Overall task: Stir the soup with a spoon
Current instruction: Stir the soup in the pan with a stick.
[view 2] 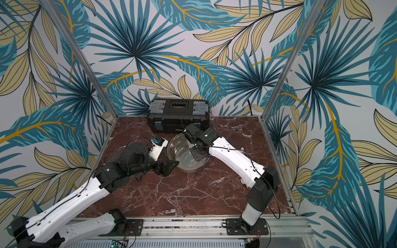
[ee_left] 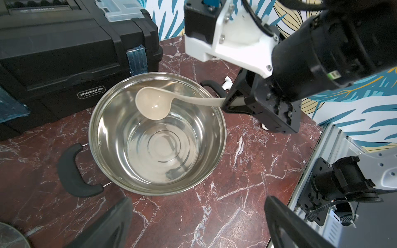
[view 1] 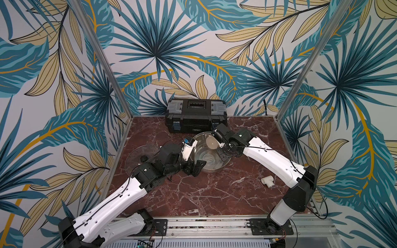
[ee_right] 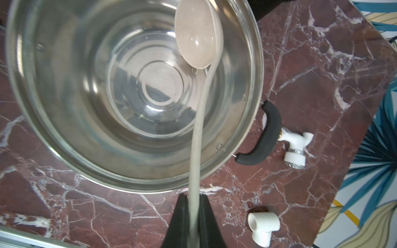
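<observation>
Our right end effector clenches the spoon, handle end; we judge it light, stiff; left end effector released.

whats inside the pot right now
Only the spoon's bowl, hanging over the pot's shiny bottom; no soup shows. The bowl hides a patch of the wall behind it.

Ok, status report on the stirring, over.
Right tool shut on spoon handle, its bowl over the pot. Left tool open, empty, beside pot. Nothing in the way.
</observation>
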### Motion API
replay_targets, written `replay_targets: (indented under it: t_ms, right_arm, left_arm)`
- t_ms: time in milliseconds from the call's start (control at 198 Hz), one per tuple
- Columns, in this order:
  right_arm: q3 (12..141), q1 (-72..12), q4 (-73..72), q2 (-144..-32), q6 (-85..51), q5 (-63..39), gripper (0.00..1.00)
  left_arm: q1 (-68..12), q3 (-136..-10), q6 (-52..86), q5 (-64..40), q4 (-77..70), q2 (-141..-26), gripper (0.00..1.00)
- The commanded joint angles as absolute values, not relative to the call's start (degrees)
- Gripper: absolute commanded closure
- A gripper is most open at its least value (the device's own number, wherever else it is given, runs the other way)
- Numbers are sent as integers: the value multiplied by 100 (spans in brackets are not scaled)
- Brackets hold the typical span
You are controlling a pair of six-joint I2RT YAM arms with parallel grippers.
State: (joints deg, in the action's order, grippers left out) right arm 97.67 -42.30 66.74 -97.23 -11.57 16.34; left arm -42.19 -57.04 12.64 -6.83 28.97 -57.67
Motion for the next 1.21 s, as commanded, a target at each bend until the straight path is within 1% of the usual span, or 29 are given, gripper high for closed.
replay_targets:
  t_ms: [0, 111, 312, 388, 559, 776, 967, 1204]
  right_arm:
    - [9974, -4244, 6505, -9808, -1090, 848, 100]
    - [9943, -4272, 6553, -9793, -1077, 349, 100]
    - [9584, -4350, 6716, -9418, -1021, -131, 100]
    - [9409, -4372, 6848, -9222, -1024, -168, 100]
    - [9051, -4368, 7250, -8836, -1099, 196, 100]
    - [8693, -4365, 7565, -8631, -1272, 1288, 100]
    - [8755, -4248, 7448, -8890, -1371, 1795, 100]
    - [9223, -4078, 7153, -9314, -1329, 1934, 100]
  left_arm:
    - [-4225, -5713, 1300, -657, 2874, -5734, 0]
    - [-4219, -5686, 1307, -643, 2845, -5704, 0]
    - [-4224, -5604, 1333, -667, 2762, -5661, 0]
    - [-4219, -5592, 1344, -689, 2719, -5643, 0]
    - [-4225, -5554, 1322, -764, 2637, -5656, 0]
    - [-4225, -5425, 1214, -1058, 2489, -5669, 0]
    - [-4219, -5239, 967, -1278, 2317, -5569, 0]
    - [-4225, -4930, 662, -1236, 1907, -5227, 0]
